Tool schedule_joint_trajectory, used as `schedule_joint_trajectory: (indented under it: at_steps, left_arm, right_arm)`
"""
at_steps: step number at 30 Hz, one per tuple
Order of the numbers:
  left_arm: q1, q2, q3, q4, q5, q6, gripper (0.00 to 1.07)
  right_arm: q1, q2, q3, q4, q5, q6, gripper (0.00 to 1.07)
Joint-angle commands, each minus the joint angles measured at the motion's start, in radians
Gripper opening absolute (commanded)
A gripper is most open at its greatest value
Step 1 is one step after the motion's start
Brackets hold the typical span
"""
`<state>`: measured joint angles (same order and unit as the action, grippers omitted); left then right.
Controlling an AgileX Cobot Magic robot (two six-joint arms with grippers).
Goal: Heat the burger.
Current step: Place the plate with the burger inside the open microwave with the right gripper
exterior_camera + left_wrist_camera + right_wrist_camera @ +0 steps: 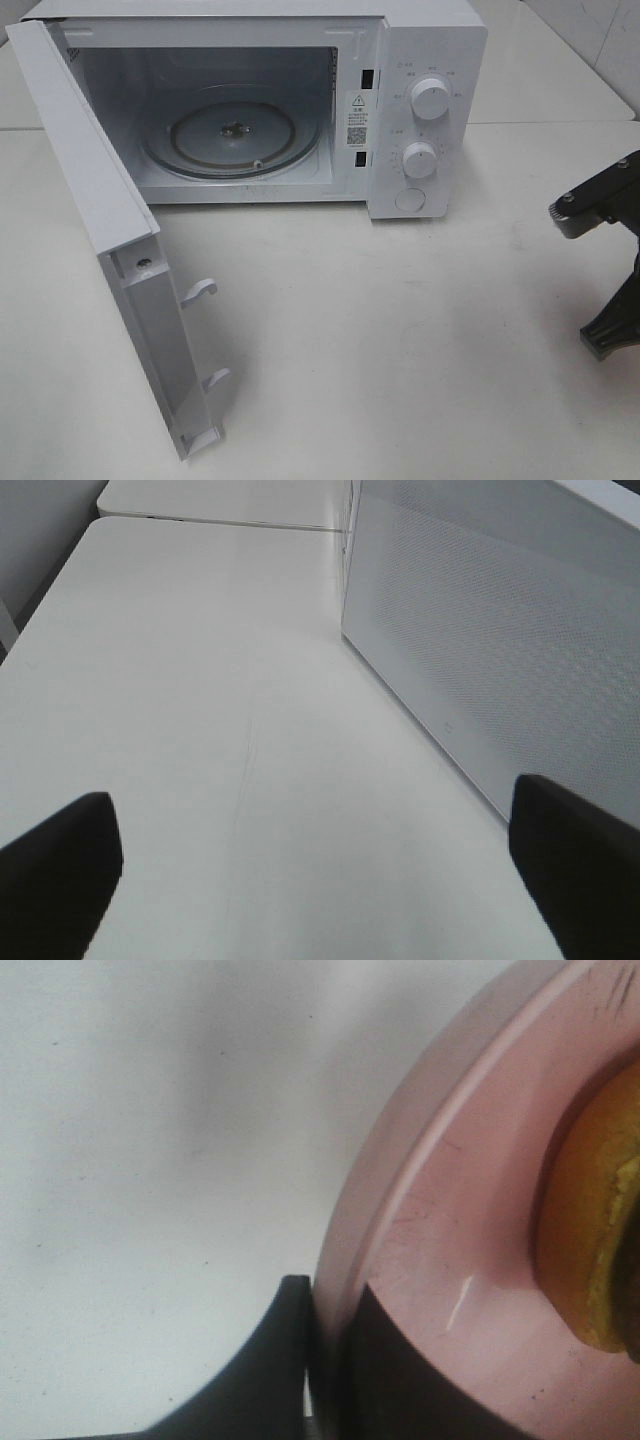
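Note:
In the right wrist view my right gripper [325, 1305] is shut on the rim of a round pink plate [450, 1210], one finger over the rim and one under it. The burger [590, 1230] lies on the plate; only its golden-brown bun edge and a bit of yellow show at the picture's edge. In the exterior high view only part of the right arm [605, 260] shows at the right edge; plate and burger are out of view there. My left gripper [320, 865] is open and empty, well above the table beside the outer face of the microwave door [490, 650].
The white microwave [420, 110] stands at the back of the white table [400, 340]. Its door [100, 220] is swung wide open toward the front left. The glass turntable [235, 135] inside has nothing on it. Two knobs sit on the right panel.

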<state>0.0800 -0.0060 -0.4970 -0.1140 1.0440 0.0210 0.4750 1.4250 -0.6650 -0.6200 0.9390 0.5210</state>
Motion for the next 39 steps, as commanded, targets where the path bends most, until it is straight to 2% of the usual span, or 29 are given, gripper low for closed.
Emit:
schedule_joint_trajectory:
  at_steps: [1,13,23,25,28,30,33,39]
  left_arm:
    - [-0.003,-0.021,0.001,-0.001,-0.01,-0.001,1.01]
    - [-0.003,-0.021,0.001,-0.001,-0.01,-0.001,1.01]
    - [-0.003,-0.021,0.001,-0.001,-0.01,-0.001,1.01]
    - [-0.003,-0.021,0.001,-0.001,-0.01,-0.001,1.01]
    - [-0.003,-0.021,0.001,-0.001,-0.01,-0.001,1.01]
    - [-0.003,-0.021,0.001,-0.001,-0.01,-0.001,1.01]
    - [-0.003,-0.021,0.001,-0.001,-0.01,-0.001,1.01]
    - [-0.003,-0.021,0.001,-0.001,-0.01,-0.001,1.01]
  right_arm:
    - [0.038,-0.013,0.001,-0.055,0.044,-0.02,0.0]
    - [0.228,-0.016,0.001,-0.058,0.067,-0.053,0.0]
    - [0.344,-0.016,0.001,-0.084,0.089,-0.091,0.01]
    - [0.402,-0.016,0.0,-0.109,0.113,-0.095,0.01]
    - [0.415,-0.016,0.0,-0.11,0.115,-0.1,0.01]
    - [0.461,-0.016,0.0,-0.111,0.113,-0.122,0.01]
    - [0.474,-0.016,0.0,-0.113,0.113,-0.125,0.01]
    - [0.563,-0.016,0.0,-0.151,0.117,-0.146,0.01]
